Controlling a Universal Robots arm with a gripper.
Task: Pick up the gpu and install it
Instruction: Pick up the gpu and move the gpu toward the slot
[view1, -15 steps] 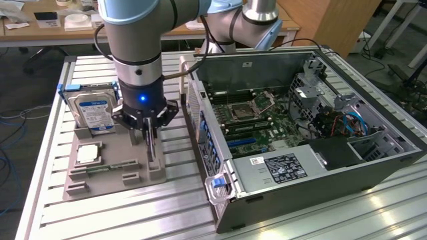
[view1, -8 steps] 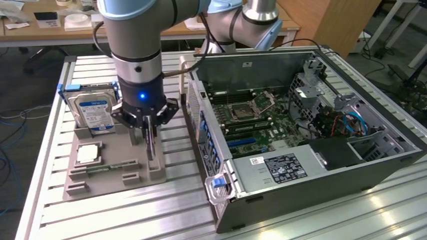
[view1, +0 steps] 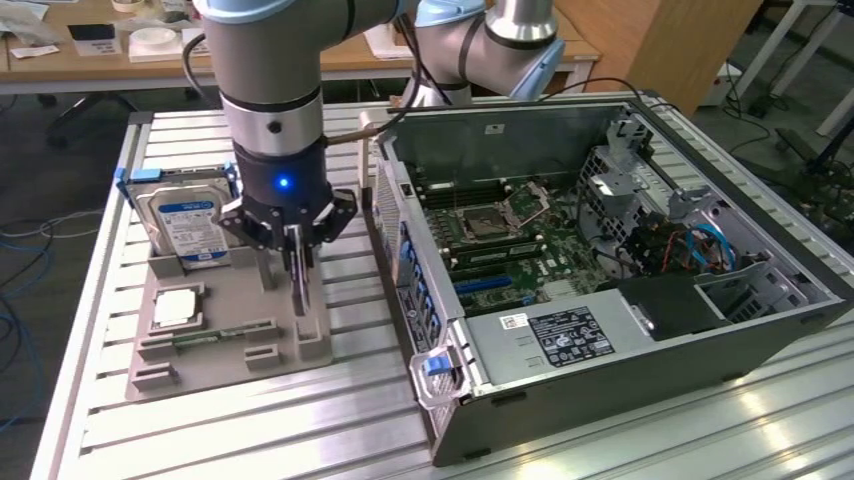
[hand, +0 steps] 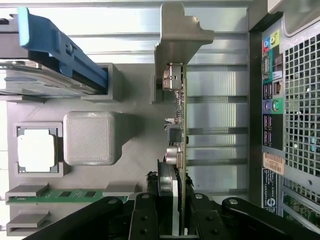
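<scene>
Gripper (hand: 181, 221) jaws clamp gpu (hand: 182, 125); card on edge, long axis level, parallel w/ PC case (hand: 280, 100) rear; hard drive (view1: 194, 225) blue label unreadable.

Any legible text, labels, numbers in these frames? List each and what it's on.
Nothing can be read as words or numbers.
Blue label on the hard drive: print too small.
Black label on the power supply: white print, blurred.
White sticker beside it: unreadable.
Orange sticker on the case's rear panel: unreadable.
</scene>
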